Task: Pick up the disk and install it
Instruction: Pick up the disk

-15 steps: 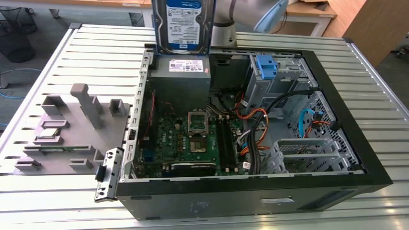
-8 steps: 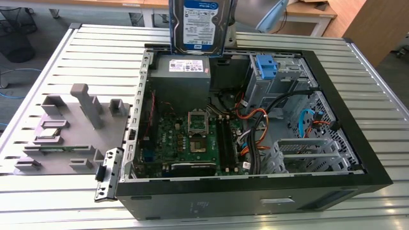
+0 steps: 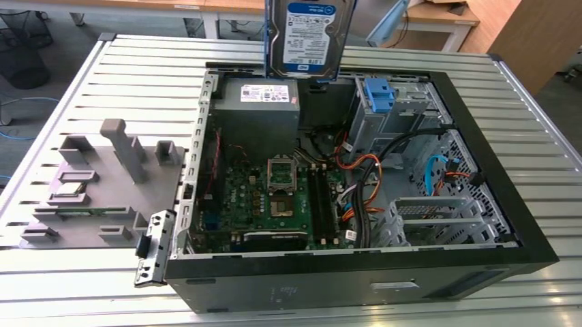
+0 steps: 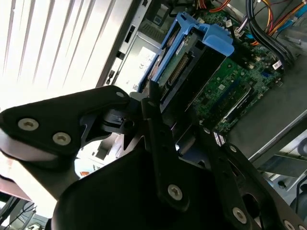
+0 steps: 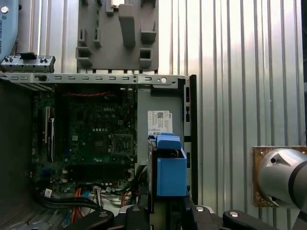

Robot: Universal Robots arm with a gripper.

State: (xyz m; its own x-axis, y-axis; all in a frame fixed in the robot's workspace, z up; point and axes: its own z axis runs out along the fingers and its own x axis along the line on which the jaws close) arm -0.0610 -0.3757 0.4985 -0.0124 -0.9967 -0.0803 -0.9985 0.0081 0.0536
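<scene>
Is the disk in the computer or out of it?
Out. The disk hangs upright above the open case, over the power box. In the second wrist view, the tool grips it.

Above the power supply (image 3: 257,103) in the case (image 3: 345,281) hangs the disk (image 3: 309,35)

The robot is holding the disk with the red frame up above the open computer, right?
No. The frame around the disk is blue, not red, as the second wrist view shows. The rest is right: the gripper holds it above the open computer.
</scene>
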